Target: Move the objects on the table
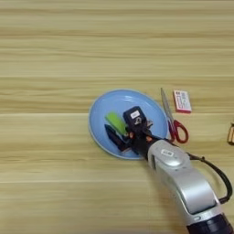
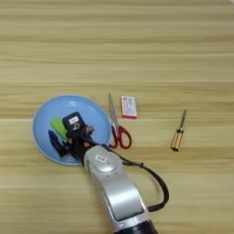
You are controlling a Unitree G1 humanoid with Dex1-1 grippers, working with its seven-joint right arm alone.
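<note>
A lime-green block (image 1: pixel 115 122) lies on the blue plate (image 1: pixel 98 109), left of the plate's middle. My right gripper (image 1: pixel 121 126) reaches over the plate from the lower right, and its two black fingers stand apart on either side of the block, one at its upper right and one at its lower left. I cannot tell whether either finger touches it. A flat white box with a red-pink label (image 1: pixel 182 101) lies on the table (image 1: pixel 55 55) to the right of the plate, apart from the gripper.
Red-handled scissors (image 1: pixel 171 119) lie between the plate and the white box, blades pointing away. A small screwdriver (image 2: pixel 178 132) lies further right. My silver forearm (image 1: pixel 183 178) crosses the lower right of the table, with a black cable looping beside it.
</note>
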